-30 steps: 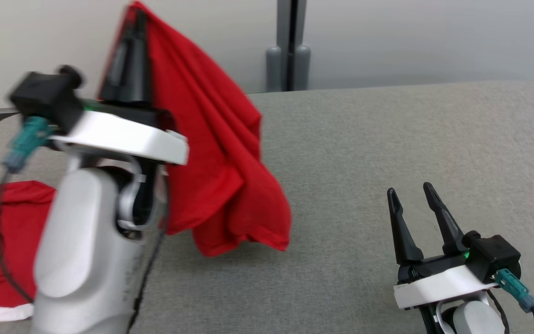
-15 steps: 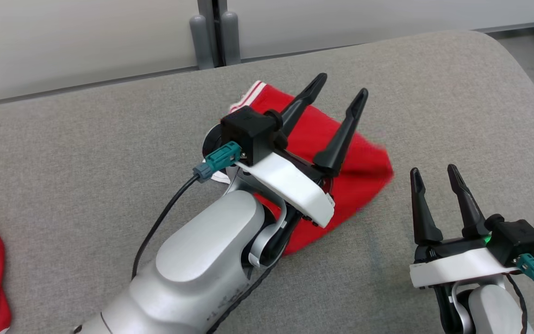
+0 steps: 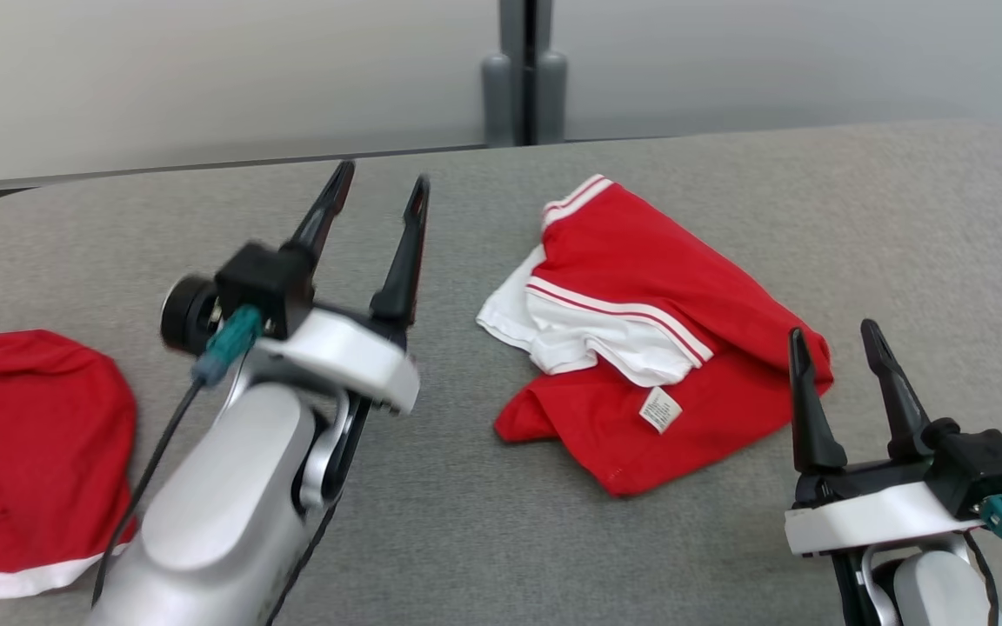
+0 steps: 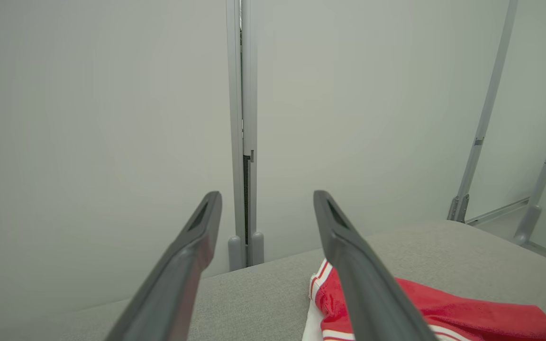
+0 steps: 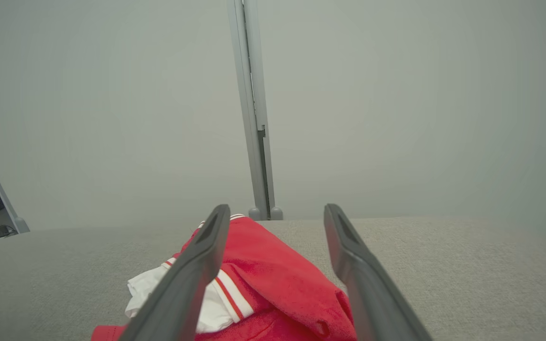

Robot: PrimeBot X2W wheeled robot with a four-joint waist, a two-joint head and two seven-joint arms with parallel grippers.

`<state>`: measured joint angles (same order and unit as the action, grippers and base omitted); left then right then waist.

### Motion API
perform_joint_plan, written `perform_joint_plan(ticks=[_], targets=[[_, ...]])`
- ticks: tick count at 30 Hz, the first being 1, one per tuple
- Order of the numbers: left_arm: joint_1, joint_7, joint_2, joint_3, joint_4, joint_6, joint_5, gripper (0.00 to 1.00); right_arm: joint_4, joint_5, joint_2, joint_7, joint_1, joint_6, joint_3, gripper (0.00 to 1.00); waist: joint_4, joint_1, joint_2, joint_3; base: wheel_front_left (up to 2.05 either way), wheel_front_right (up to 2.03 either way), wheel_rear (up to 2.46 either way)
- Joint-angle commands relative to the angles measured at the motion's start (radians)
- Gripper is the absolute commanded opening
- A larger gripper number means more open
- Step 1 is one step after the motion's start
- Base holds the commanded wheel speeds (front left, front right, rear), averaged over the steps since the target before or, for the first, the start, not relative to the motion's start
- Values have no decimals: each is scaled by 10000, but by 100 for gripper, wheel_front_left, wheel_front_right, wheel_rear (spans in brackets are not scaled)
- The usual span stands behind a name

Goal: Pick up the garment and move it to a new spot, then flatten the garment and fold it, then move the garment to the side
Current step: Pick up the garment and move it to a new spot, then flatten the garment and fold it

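Lab-like test bay, plain pale partition panels, grey metal post, grey fabric-covered table

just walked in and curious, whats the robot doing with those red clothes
A two-armed robot is working on a red and white garment, which lies crumpled on the grey table, not yet flattened or folded. Both hands are open and empty: the left hand to its left, the right hand by its right edge. A second red garment lies at the far left.
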<state>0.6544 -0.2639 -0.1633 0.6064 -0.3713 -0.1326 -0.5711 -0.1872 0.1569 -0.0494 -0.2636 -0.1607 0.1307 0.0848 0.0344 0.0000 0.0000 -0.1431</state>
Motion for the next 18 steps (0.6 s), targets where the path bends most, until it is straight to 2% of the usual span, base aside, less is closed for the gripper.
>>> perform_joint_plan(ticks=[1,3,6,9,13,18], targets=[[-709,-6,-151,-293,138,133,482,100,7,-177,-23,-18,196,0,-18,100,-620,0,0,438,0,0,0],[-1794,-5,-352,-918,501,366,993,100,-10,-261,-23,-18,382,0,-32,100,-909,0,0,632,0,0,0],[-2550,-6,-331,-1290,813,387,1448,100,-32,-349,-23,-18,527,0,-57,100,-1072,0,0,745,0,0,0],[-3737,-5,40,-1955,1336,501,1850,100,-64,-384,-24,-18,742,0,-82,100,-1225,0,0,871,0,0,0],[-4907,-5,406,-2870,1843,891,2334,100,-108,-396,-23,-18,849,0,-7,100,-1259,0,0,920,0,0,0],[-5372,-5,795,-3457,1931,1486,2936,100,-230,-570,-22,-18,793,0,57,100,-1353,0,0,870,0,0,0]])
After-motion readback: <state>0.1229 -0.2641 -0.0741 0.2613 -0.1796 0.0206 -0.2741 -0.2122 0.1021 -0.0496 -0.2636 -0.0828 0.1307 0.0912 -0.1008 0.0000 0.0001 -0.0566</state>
